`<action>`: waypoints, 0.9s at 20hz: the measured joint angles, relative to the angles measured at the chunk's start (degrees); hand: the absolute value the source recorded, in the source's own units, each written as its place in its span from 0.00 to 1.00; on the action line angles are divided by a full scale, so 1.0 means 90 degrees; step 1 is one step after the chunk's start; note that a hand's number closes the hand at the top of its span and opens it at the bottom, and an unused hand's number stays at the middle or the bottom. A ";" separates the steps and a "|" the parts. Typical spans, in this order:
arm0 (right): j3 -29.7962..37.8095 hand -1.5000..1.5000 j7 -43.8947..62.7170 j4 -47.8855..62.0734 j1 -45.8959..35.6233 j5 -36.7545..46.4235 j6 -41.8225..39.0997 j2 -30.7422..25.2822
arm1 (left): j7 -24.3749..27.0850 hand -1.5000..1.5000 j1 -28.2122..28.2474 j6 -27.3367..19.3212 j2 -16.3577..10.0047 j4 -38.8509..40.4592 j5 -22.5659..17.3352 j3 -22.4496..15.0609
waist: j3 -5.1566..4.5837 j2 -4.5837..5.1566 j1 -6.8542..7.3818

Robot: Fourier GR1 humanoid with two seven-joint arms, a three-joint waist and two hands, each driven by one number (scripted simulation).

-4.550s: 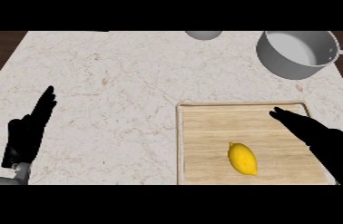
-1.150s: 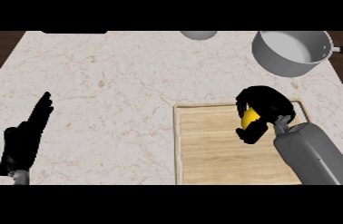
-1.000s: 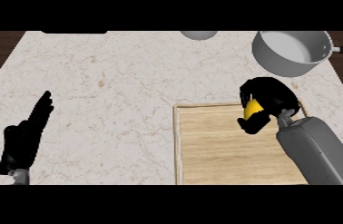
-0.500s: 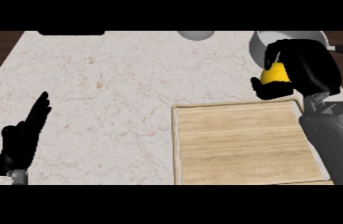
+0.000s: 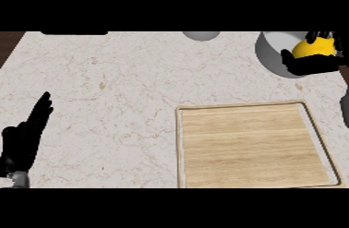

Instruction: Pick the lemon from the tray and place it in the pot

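Note:
The yellow lemon (image 5: 313,47) is held in my right hand (image 5: 312,63), whose fingers curl round it at the far right, right over the grey pot (image 5: 269,51). The hand covers much of the pot's opening. The wooden tray (image 5: 252,146) lies at the lower right with nothing on it. My left hand (image 5: 24,139) rests open at the lower left edge, fingers pointing up.
A grey round object (image 5: 200,35) shows partly at the counter's far edge. A dark shape (image 5: 74,33) lies along the far left edge. The marble counter (image 5: 109,93) spreads between the left hand and the tray.
My right hand has lifted the lemon off the tray and carried it away to the far right, from the tray's far edge to above the pot. The left hand has stayed still.

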State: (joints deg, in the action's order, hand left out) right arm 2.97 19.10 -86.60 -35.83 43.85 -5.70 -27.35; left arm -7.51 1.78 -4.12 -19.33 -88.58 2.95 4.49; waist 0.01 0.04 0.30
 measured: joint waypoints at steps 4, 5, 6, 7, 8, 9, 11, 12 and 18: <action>0.0514 1.00 -0.0630 0.1059 -0.0515 -0.0175 0.0273 -0.0199 | 0.0012 0.50 -0.0111 0.0011 0.0063 0.0108 0.0082 0.0005 | 0.0000 0.0011 0.0034; 0.0647 1.00 -0.0819 0.1326 -0.0639 -0.0242 0.0317 -0.0279 | -0.0001 0.50 -0.0137 0.0005 0.0090 0.0113 0.0111 -0.0010 | 0.0000 0.0015 0.0039; 0.0777 1.00 -0.1039 0.1600 -0.0747 -0.0315 0.0332 -0.0389 | -0.0047 0.50 -0.0177 0.0029 0.0066 0.0089 0.0122 0.0002 | 0.0000 0.0017 0.0045; 0.0826 1.00 -0.1169 0.1904 -0.0908 -0.0316 0.0383 -0.0415 | 0.0005 0.50 -0.0165 0.0026 0.0094 0.0137 0.0145 0.0009 | 0.0001 0.0017 0.0052; 0.0891 1.00 -0.1333 0.2195 -0.1037 -0.0334 0.0414 -0.0472 | -0.0041 0.50 -0.0189 0.0075 0.0085 0.0121 0.0097 0.0049 | 0.0000 0.0018 0.0059; 0.0947 1.00 -0.1503 0.2568 -0.1213 -0.0309 0.0494 -0.0535 | -0.0024 0.50 -0.0165 0.0077 0.0091 0.0078 0.0118 0.0049 | 0.0000 0.0024 0.0082; 0.1046 1.00 -0.1861 0.3286 -0.1495 -0.0249 0.0671 -0.0657 | 0.0003 0.50 -0.0173 0.0122 0.0123 0.0090 0.0102 0.0051 | 0.0000 0.0037 0.0114; 0.1052 1.00 -0.2012 0.3633 -0.1645 -0.0178 0.0802 -0.0670 | 0.0039 0.50 -0.0178 0.0161 0.0106 0.0124 0.0082 0.0087 | 0.0001 0.0042 0.0128; 0.1280 1.00 -0.2963 0.5617 -0.2450 0.0008 0.1309 -0.0977 | 0.0043 0.50 -0.0265 0.0220 0.0156 0.0126 0.0149 0.0027 | 0.0007 0.0098 0.0261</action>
State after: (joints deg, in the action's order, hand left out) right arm 14.50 -7.56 -36.04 -57.88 43.91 6.09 -36.14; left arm -7.13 -0.60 -2.14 -17.93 -87.44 4.29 4.73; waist 0.07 0.92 2.65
